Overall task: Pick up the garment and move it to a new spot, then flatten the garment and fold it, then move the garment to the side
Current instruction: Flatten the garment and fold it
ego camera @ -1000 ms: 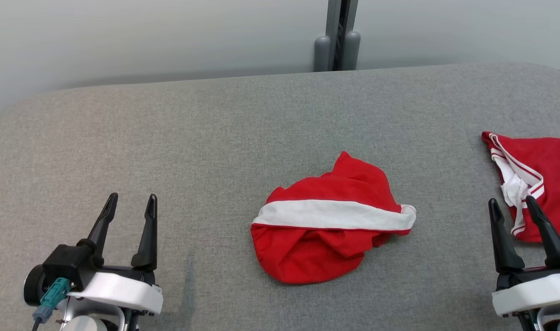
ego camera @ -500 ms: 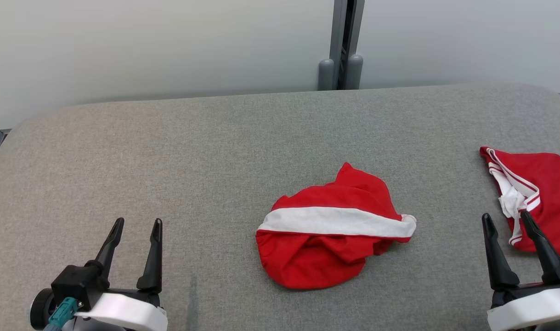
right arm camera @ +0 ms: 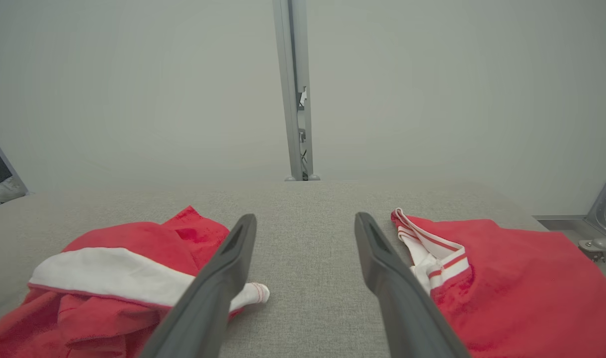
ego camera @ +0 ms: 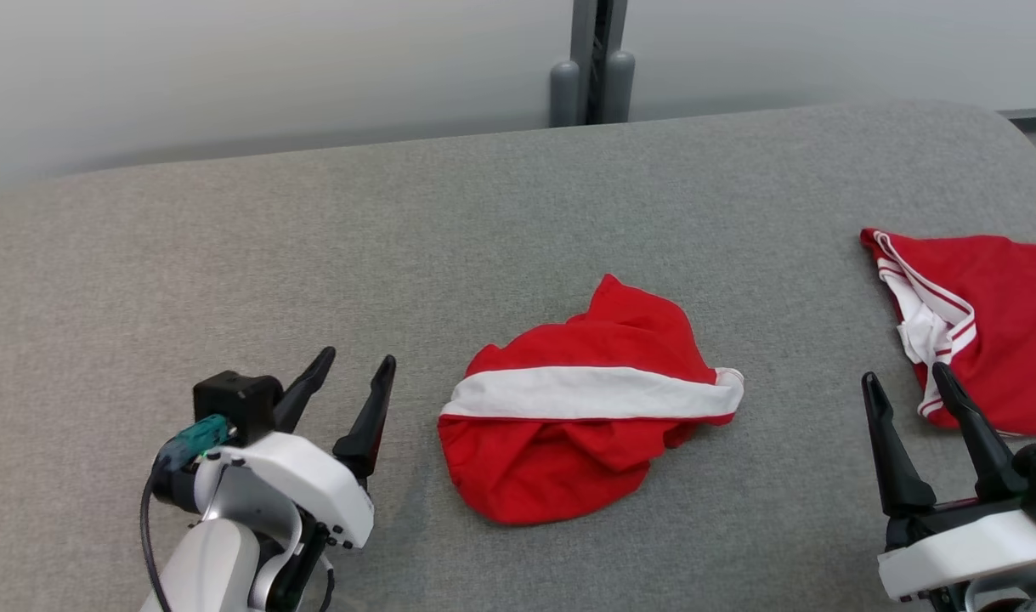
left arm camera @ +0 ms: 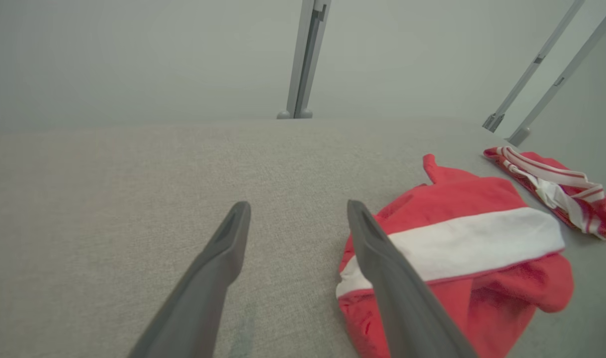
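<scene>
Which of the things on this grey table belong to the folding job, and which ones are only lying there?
For the job: crumpled red garment with white band, mid-table; left pincer, open, beside it; right pincer, open.
Lying about, probably: second red garment with striped trim, far right; grey post behind the table.

Left gripper (ego camera: pixel 358 357): lower left of head view, fingers spread apart, holding nothing, tips angled up and to the right
Left forearm (ego camera: pixel 201 565): pale, rising from the bottom edge
Right gripper (ego camera: pixel 902 374): lower right, fingers parted, empty, pointing up, leaning slightly left
Right wrist (ego camera: pixel 959 548): white housing at the bottom edge
</scene>
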Motion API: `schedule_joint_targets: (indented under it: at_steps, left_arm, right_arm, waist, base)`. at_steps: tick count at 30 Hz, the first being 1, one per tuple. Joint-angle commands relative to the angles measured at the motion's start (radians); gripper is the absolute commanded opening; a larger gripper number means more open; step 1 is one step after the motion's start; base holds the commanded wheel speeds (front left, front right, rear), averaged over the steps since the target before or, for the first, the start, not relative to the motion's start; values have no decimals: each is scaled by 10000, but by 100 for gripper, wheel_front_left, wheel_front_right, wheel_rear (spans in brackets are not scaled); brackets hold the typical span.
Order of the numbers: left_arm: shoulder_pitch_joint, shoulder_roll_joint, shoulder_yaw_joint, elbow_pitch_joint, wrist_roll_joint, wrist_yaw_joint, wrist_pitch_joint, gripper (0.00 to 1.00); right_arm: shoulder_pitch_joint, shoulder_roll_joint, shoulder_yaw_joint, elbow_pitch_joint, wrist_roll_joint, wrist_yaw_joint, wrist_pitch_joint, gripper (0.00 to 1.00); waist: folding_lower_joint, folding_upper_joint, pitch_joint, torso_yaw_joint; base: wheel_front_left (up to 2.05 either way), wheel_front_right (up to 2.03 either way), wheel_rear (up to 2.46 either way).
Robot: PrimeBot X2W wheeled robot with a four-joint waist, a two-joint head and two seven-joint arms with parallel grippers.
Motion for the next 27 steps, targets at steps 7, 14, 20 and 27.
schedule_joint_targets:
  at_steps: [7, 14, 20, 27]
  left_arm:
    - [-1289, -12, -708, 1866, -797, -511, 1421, 100]
    - [-1866, 29, -1767, 2846, -1694, -623, 1988, 100]
    - [-1973, 324, -2849, 2942, -2773, -618, 2177, 62]
    - [-2486, 1079, -2857, 2710, -2394, -499, 209, 0]
  right_arm:
    - [-422, 6, 205, 236, 138, 0, -185, 100]
    - [-587, 40, 270, 482, 182, 0, -346, 100]
    - [-740, 44, 357, 657, 254, 0, -458, 100]
    - [-694, 78, 275, 780, 420, 0, -577, 100]
  waist:
    - [0, 0, 647, -746]
    - [0, 0, 859, -947]
    - [0, 0, 905, -991]
    - [0, 0, 829, -845]
  base:
    - [0, 0, 0]
    - [0, 0, 0]
    - [0, 0, 0]
    - [0, 0, 0]
